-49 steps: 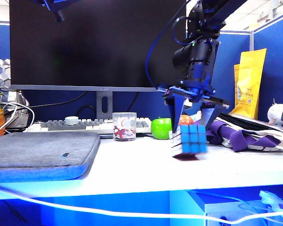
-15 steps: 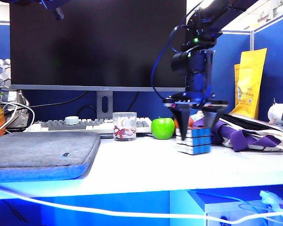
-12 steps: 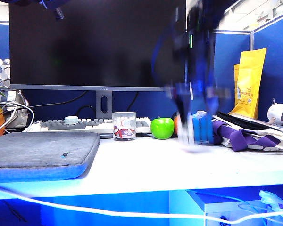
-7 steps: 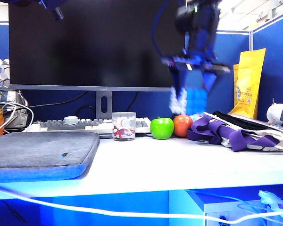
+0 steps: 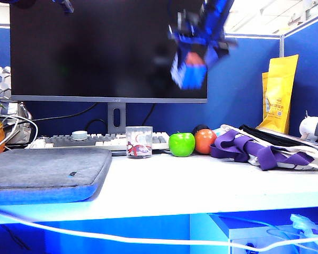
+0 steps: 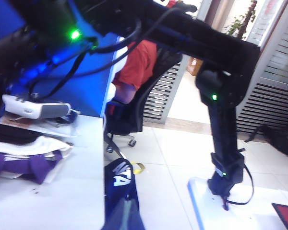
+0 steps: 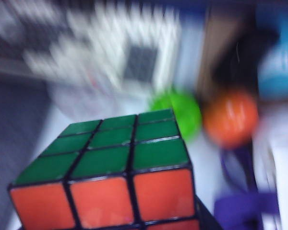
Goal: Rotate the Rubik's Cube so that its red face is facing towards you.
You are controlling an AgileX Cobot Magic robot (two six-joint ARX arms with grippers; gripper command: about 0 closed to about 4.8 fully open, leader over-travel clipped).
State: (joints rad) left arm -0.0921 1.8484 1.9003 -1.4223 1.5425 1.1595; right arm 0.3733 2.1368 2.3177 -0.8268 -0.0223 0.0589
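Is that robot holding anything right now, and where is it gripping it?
The right gripper holds the Rubik's Cube aloft; blur hides the exact hold. The left gripper is out of view.

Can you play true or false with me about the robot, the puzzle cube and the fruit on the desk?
1. The right gripper holds the Rubik's Cube up in the air. True.
2. The cube sits on the desk beside the green apple. False: it is high up in front of the monitor.
3. In the right wrist view, the cube shows a green side and the red face. True.
4. The orange fruit lies left of the green apple. False: it lies right of it.
5. A clear cup stands on the keyboard. False: it stands on the desk in front.
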